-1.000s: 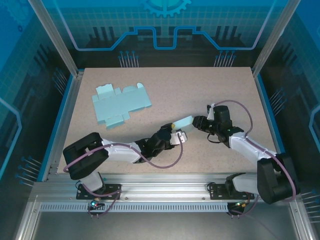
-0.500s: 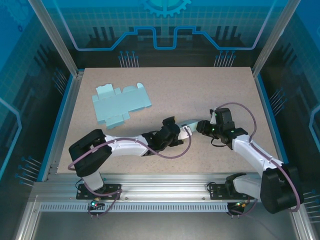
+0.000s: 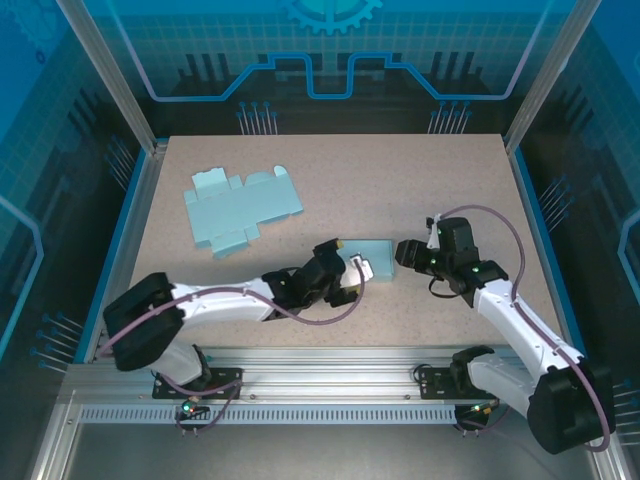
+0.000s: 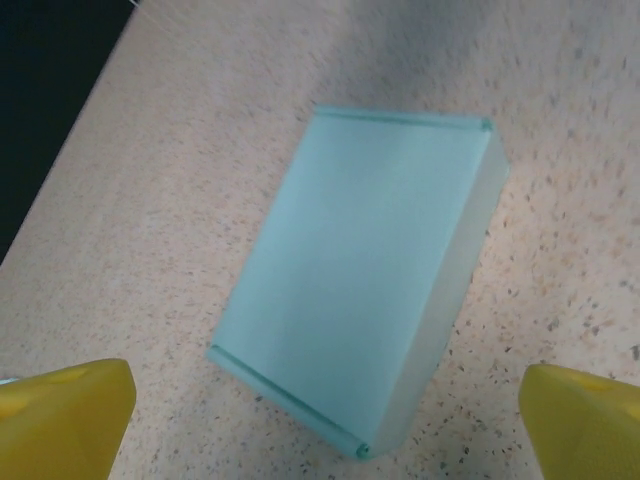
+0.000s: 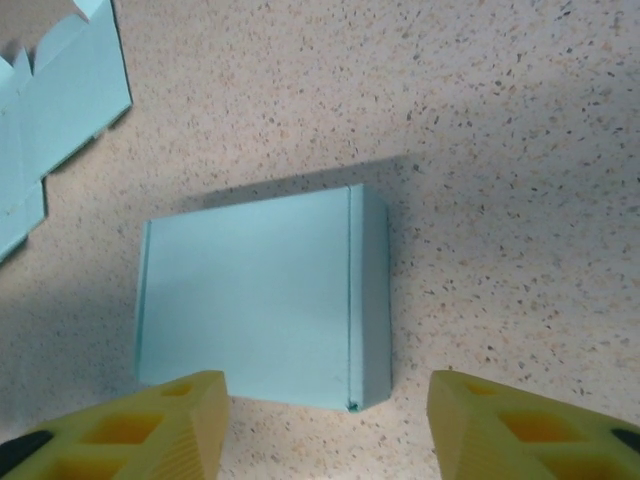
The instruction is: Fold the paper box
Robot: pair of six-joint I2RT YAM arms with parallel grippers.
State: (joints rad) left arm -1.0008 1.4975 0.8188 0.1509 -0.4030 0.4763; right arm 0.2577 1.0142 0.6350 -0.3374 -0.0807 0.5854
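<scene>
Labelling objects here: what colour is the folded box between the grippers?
The folded box is plain pale turquoise; clearest in the left wrist view.

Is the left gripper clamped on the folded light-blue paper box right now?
No, the box lies free on the speckled table, apart from both yellow fingertips.

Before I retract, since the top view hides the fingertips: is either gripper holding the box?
Observer: No. Left wrist view: the left gripper is open, fingers clear of the box.
Operator: And the right?
Observer: The right gripper is open too, not clamped; one finger overlaps the box's near edge, contact unclear.
Operator: Box closed?
Observer: Yes, lying flat on the table, no flap sticking out.
</scene>
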